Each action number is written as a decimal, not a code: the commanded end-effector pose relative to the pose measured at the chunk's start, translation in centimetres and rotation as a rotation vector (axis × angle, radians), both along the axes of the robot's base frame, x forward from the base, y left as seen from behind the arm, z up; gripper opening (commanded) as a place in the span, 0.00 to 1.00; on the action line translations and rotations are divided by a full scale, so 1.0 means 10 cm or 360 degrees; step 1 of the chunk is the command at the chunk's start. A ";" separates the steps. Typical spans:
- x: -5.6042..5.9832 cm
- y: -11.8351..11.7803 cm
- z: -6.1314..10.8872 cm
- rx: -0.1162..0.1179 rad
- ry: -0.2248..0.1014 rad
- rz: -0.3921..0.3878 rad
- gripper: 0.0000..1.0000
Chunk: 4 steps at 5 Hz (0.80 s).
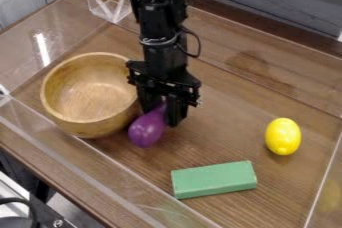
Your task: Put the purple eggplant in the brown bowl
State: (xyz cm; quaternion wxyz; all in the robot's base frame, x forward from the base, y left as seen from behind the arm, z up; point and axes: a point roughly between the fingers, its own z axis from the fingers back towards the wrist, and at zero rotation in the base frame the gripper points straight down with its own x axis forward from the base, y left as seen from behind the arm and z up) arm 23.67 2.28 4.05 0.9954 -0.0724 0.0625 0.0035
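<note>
hidden: we can't see the eggplant's top, the gripper [158,113] covers it
eggplant [146,130]: glossy purple, at the bowl's [70,122] 4 o'clock
gripper: clamped on the eggplant

On the table [254,67], the bowl [88,94] sits left. The eggplant [147,129] lies just beside its right rim, under the pincer [162,112]. The lemon [282,136] sits far right; the block [214,179] lies nearest the front edge.
</note>
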 end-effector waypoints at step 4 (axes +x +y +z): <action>0.00 0.07 0.17 -0.0002 -0.0094 0.0046 0.00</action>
